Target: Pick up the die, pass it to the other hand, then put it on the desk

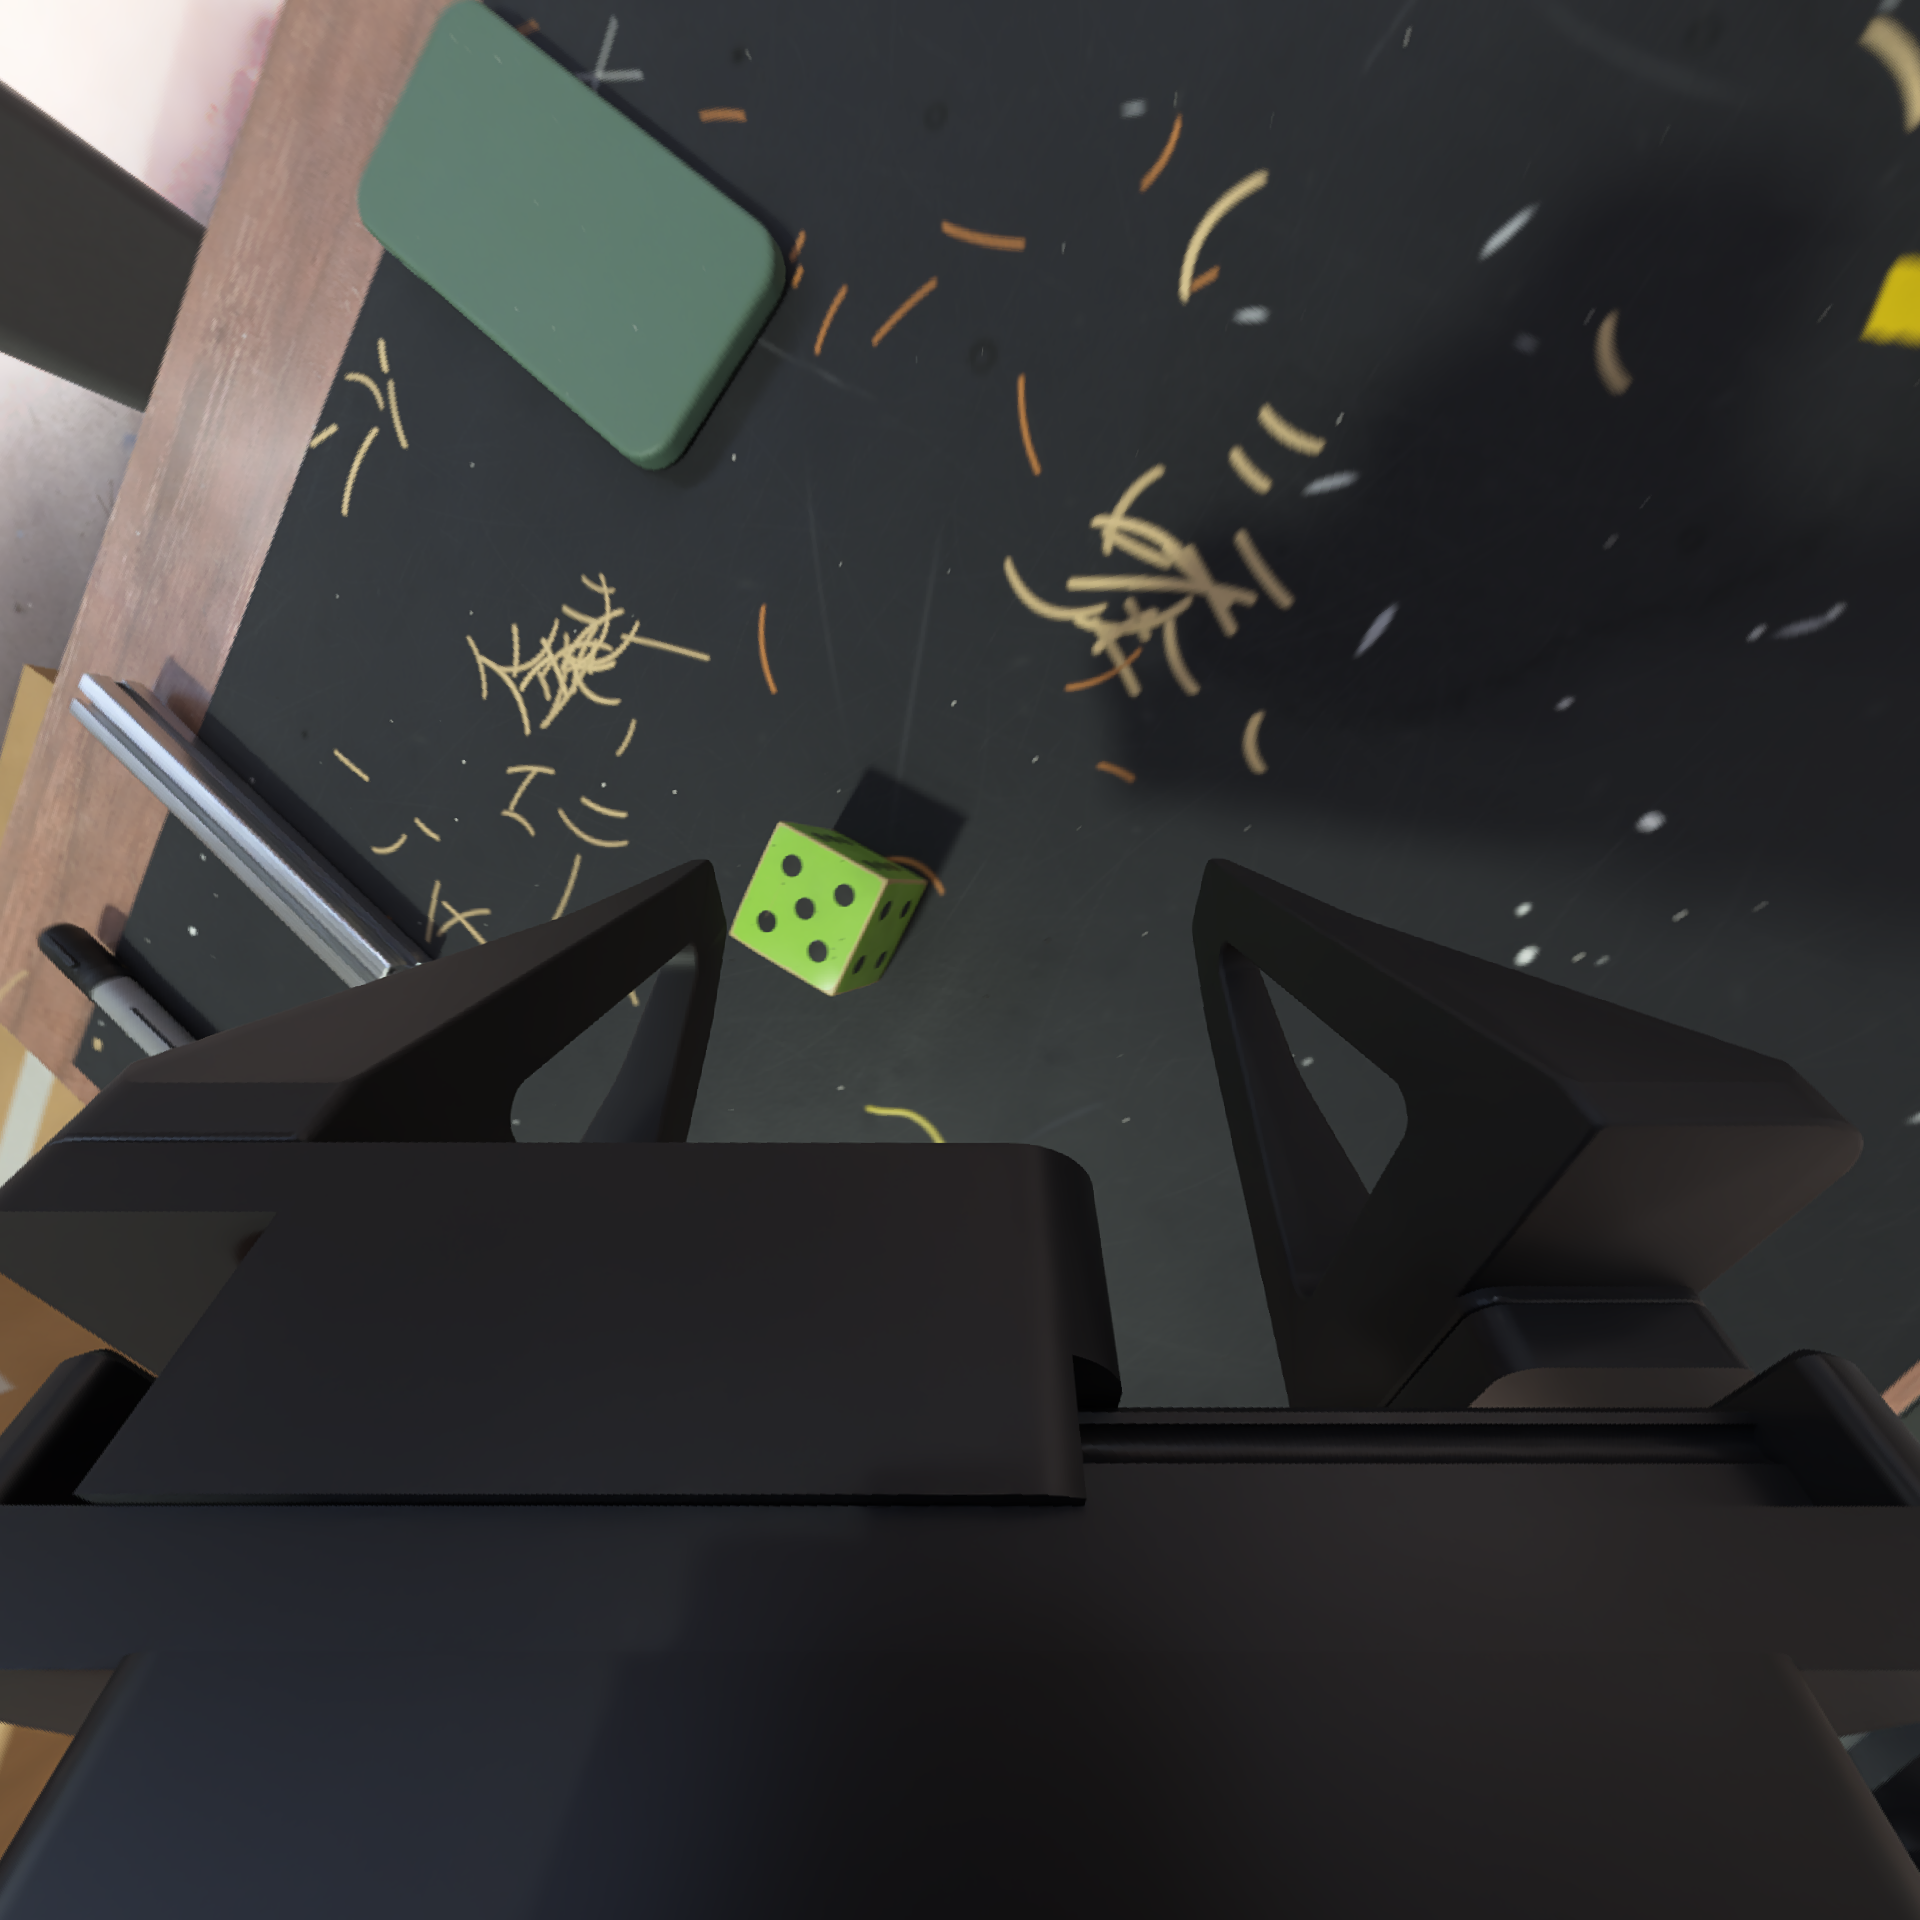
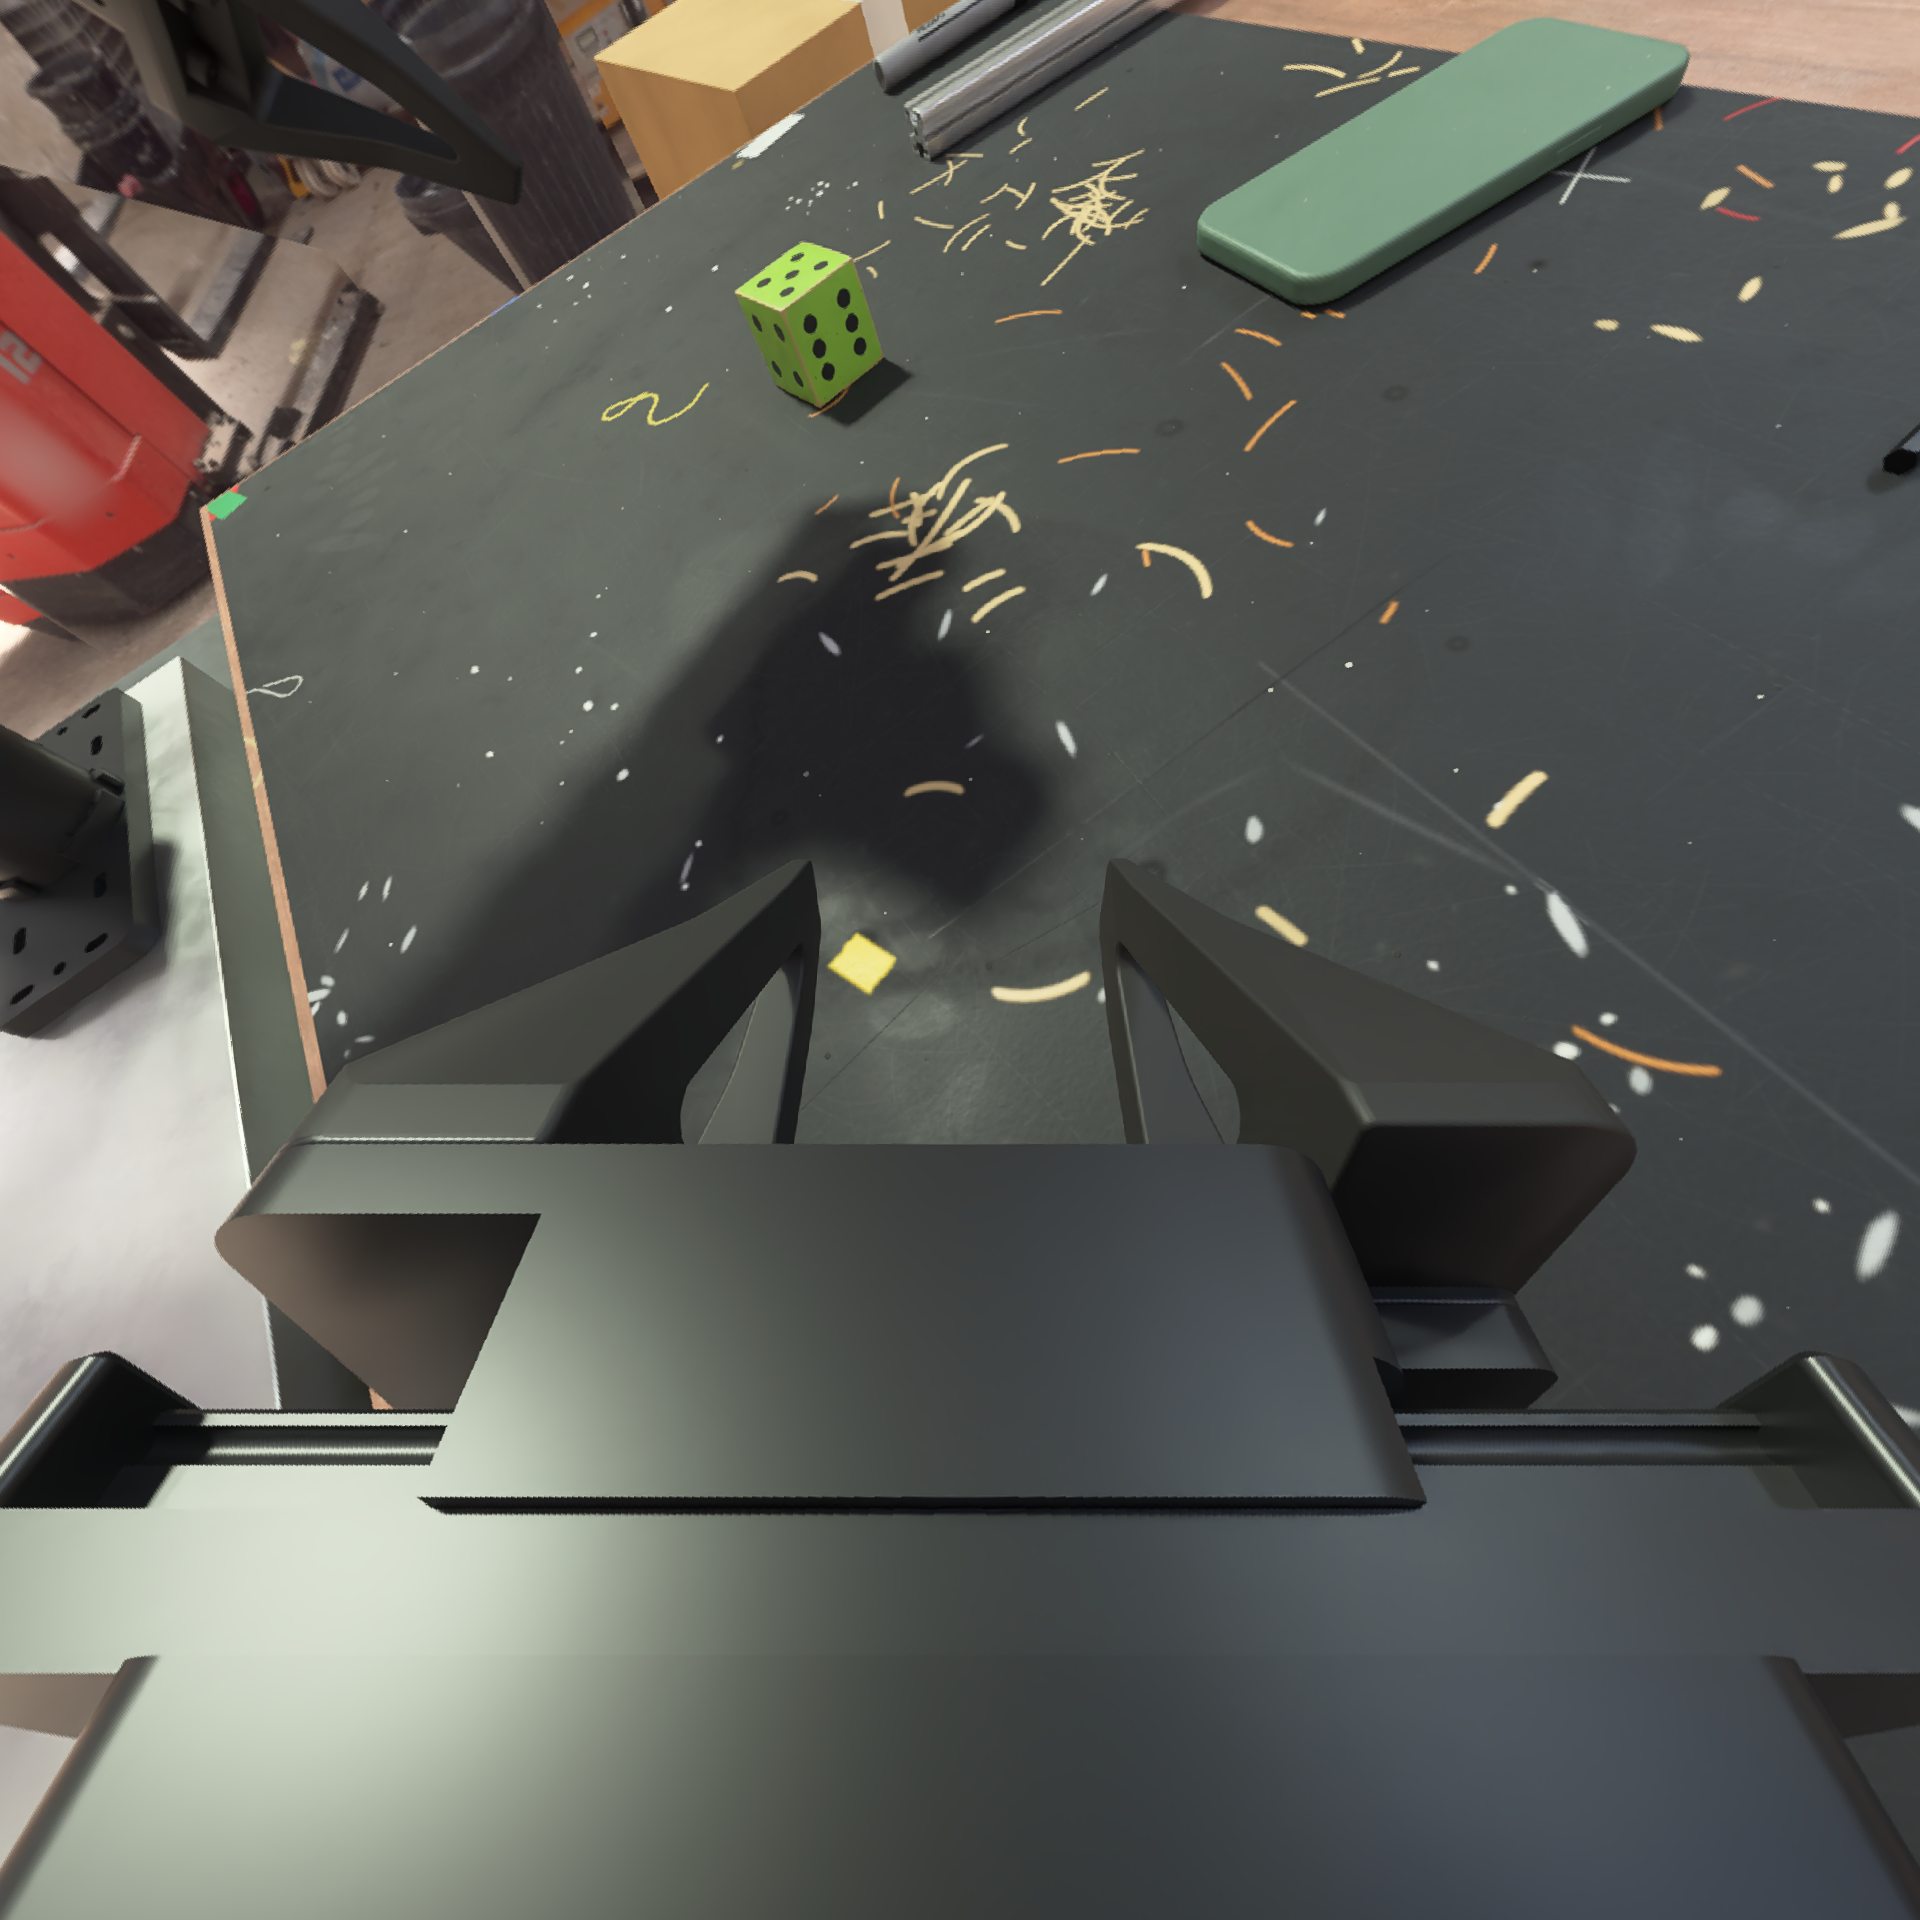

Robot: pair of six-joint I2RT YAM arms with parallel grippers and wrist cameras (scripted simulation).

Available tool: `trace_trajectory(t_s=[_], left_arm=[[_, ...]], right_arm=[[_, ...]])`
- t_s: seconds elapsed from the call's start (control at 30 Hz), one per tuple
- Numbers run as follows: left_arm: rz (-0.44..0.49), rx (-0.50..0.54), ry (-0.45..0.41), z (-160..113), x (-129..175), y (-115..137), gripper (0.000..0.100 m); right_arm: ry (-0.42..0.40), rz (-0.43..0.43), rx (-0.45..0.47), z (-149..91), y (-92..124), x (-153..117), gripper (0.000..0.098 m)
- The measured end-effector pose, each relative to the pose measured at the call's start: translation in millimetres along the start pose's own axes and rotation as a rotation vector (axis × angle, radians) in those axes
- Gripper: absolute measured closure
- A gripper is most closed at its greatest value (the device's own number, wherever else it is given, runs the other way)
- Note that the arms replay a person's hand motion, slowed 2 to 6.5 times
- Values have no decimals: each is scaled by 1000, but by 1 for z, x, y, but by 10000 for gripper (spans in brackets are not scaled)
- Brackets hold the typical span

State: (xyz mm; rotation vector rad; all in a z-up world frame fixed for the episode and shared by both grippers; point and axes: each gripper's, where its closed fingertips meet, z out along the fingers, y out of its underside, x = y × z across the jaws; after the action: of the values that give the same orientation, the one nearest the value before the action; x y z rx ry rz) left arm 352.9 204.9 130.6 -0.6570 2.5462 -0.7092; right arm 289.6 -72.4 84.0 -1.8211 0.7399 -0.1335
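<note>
The small bright green cube die with black dots [image 1: 826, 907] sits on the dark desk [image 1: 1351, 987] that is covered in chalky scribbles and specks. Nothing is touching it. In the left wrist view the left claw [image 1: 956, 904] hangs above the desk with its two black fingers spread wide apart. The die shows in the gap between them, close to the left-hand finger, but the claw holds nothing and the die rests on the desk below. The face with five dots looks up at this camera. In the right wrist view the right claw [image 2: 961, 904] is also parted, though not as wide, and it is empty too. It is well apart from the die [image 2: 810, 322], which stands far ahead near the desk's left edge. Between the right claw's fingers you can see a little flat yellow square [image 2: 861, 962] on the desk. A big dark shadow lies on the desk in front of this claw. A long flat dull green pad with round corners [image 1: 571, 229] lies on the desk away from the die. A shiny grey metal bar [image 1: 239, 842] and a dark marker pen [image 1: 104, 987] lie by the desk's wooden edge. A tan cardboard box [image 2: 748, 83] stands just off the desk's far corner.
</note>
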Motion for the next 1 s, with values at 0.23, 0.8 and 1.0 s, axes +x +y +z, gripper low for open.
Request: trace_trajectory(t_s=[0.23,0.8,1.0], left_arm=[[156,-161,70,24,-22,20,221],[331,-360,204,69,-44,49,149],[342,-388,238,80,-44,52,211]], right_arm=[[2,2,-7,0,2,1,523],[15,32,-14,-1,6,9,525],[12,52,-17,0,8,12,525]])
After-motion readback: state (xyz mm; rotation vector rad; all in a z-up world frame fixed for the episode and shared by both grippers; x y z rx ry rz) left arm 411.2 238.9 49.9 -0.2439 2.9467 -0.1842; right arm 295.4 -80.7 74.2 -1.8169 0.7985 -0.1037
